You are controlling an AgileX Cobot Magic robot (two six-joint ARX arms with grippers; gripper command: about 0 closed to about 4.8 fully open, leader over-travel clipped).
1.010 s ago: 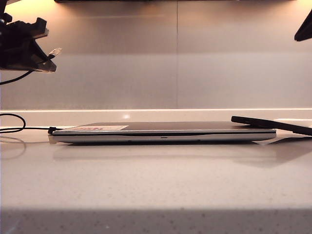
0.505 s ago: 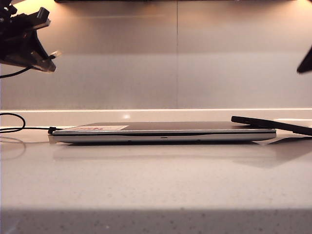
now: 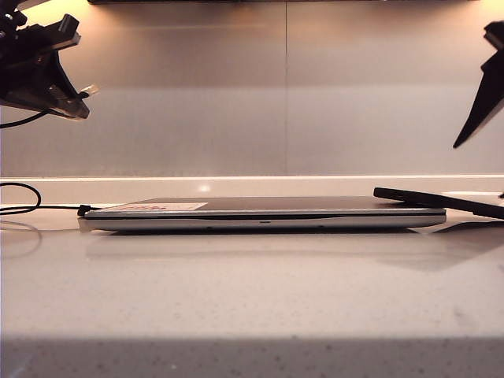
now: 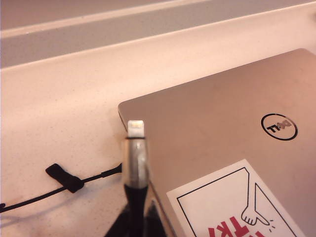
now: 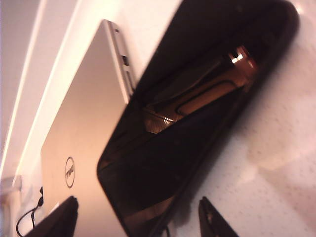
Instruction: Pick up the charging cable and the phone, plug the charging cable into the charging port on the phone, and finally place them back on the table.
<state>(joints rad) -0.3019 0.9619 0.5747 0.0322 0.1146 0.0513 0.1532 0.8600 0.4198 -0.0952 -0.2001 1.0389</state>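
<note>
Leaning on the closed silver-grey laptop (image 3: 264, 214) (lid corner) lies the thin black phone (image 5: 197, 113); the right gripper (image 5: 138, 217) spreads wide above it, while the left gripper (image 3: 75, 98) pinches the black charging cable (image 4: 136, 163) high above the pale speckled table (image 3: 252, 291).

Phone (image 3: 441, 202) probably cut off rightward
</note>
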